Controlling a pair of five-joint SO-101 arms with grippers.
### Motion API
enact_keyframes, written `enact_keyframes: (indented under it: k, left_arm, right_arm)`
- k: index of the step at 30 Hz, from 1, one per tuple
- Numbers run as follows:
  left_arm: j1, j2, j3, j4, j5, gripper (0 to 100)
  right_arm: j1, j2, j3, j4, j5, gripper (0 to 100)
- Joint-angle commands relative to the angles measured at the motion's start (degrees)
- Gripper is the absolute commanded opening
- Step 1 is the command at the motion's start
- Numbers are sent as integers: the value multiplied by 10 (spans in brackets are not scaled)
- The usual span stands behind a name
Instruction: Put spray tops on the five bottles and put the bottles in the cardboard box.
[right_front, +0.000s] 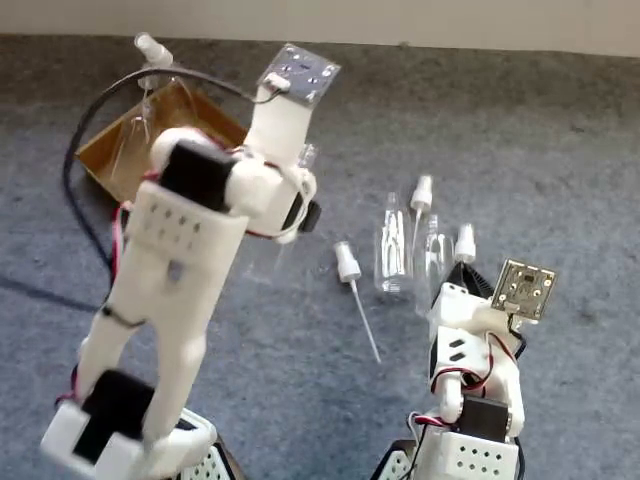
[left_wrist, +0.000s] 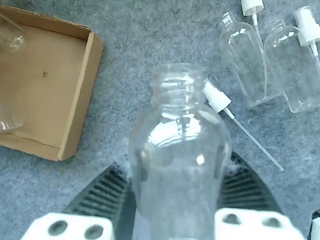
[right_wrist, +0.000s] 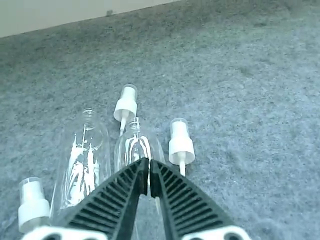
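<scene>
My left gripper is shut on a clear bottle with a bare, open neck, held above the carpet beside the cardboard box. Two capped bottles lie in the box. A loose spray top with a long tube lies just beyond the held bottle. My right gripper is shut, low over two lying topless bottles. Three spray tops lie around them.
Grey carpet covers the whole work surface. A black cable loops around the box's far and left sides. The left arm rises tall across the left of the high view.
</scene>
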Motion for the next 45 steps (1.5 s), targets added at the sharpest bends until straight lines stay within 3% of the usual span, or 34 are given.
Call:
enact_keyframes:
  k: [1,10,18,23,29,36,41,45]
  left_arm:
    - [-7,-111,59,0,-4,7]
    - [-15,-307,220,-31,-75,7]
    - [-138,-435,426,-131,-74,8]
    - [-199,-494,542,-229,-74,10]
    - [-204,-543,631,-274,-71,7]
    - [-204,-552,677,-333,14,10]
    - [-204,-552,740,-437,51,11]
    - [-201,-553,813,-532,66,11]
  right_arm:
    - [-16,-7,44,-18,6,10]
    - [-15,-6,39,-15,10,10]
    - [-17,-1,11,25,124,10]
    - [-44,-1,-64,107,173,11]
    - [-107,14,-177,211,200,11]
    - [-109,233,-282,221,200,11]
    - [-110,409,-392,223,197,11]
    - [-152,507,-458,227,197,11]
